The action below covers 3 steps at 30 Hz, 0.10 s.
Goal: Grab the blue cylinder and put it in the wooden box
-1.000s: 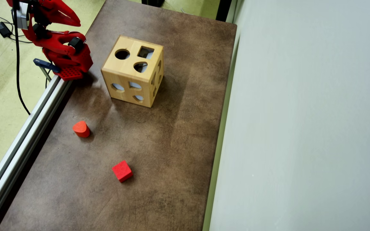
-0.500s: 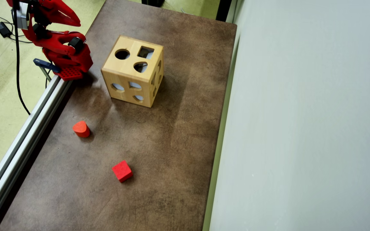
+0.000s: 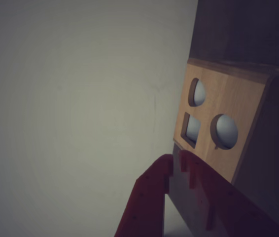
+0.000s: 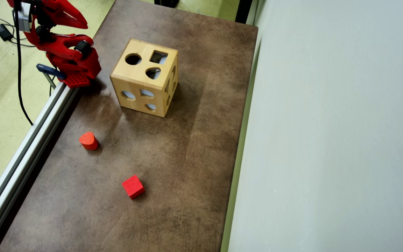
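The wooden box (image 4: 145, 77) stands on the brown table (image 4: 187, 157) toward its far end in the overhead view, resting flat, with a round hole, a square hole and a rounded hole in its top face and more cut-outs in the two sides that show. The blue cylinder is not visible in either view. In the wrist view the box (image 3: 218, 123) fills the right of the picture, one face with three cut-outs turned toward the camera and pale light showing through them. The red tool (image 3: 176, 165) enters the wrist view from the bottom edge, its tips close together just below the box, with only a narrow gap between them and nothing held there. In the overhead view the red arm (image 4: 66, 52) is folded at the upper left corner, just beside the table's edge and left of the box. An orange-red rounded block (image 4: 88, 140) sits near the left edge of the table, and a red cube (image 4: 133, 186) lies farther toward the near end, both well apart from the box.
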Tool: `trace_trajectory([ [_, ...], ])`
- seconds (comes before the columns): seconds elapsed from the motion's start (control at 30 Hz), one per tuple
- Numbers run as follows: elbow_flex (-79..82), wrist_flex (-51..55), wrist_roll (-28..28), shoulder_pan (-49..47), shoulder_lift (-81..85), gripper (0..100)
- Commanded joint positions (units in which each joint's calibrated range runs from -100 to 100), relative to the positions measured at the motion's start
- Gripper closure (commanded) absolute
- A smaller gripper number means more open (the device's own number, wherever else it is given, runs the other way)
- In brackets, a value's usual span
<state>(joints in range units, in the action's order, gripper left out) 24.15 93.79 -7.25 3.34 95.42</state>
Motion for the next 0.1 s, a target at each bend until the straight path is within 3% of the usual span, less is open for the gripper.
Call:
trace_trajectory([
  [0.0,-0.2,0.0,0.0,0.3,-0.2,97],
  [0.07,-0.2,0.0,0.0,0.3,-0.2,97],
])
